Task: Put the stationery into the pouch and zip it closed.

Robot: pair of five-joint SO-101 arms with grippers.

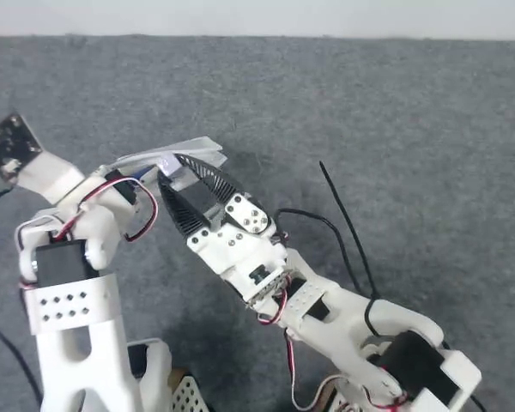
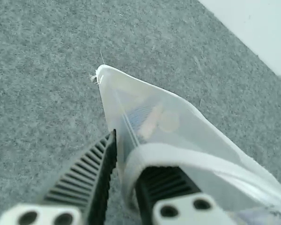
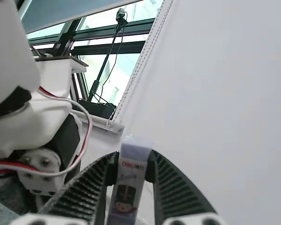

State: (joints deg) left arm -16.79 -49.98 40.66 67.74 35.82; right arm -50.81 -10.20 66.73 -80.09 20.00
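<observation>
**Grey carpet under both arms, pouch in the air, one piece at its edge**

Grey carpet-like surface (image 1: 395, 112) is lying below my two claws, with a pale wall behind.

My left claw (image 2: 126, 157) is clenching the pouch (image 2: 178, 126) by its edge, right beside the white zip band (image 2: 201, 161). The pouch is hanging clear of the carpet. Its long axis is running straight out from my fingertips, and the far corner is pointing away from the claw. Something pale is showing faintly through the wall, so some contents are probably already inside. I cannot tell whether the zip is open.

My right claw (image 3: 131, 157) is grasping a small printed stationery piece (image 3: 126, 187). Its long axis is running across my fingers. The upper end is showing at the fingertips and facing up, just beside my left claw.

Risks, as I am judging them:
- The pouch is being held at one spot only, so a push from the piece is likely to be swinging or folding the thin wall instead of entering.
- The tip may be meeting the zip band or the outside of the wall if the mouth is not gaping.
- The piece is pinched between ribbed fingers near its upper end, so a sideways bump may be twisting it out.
- Tilting the pouch mouth-down may be spilling what is inside.
</observation>
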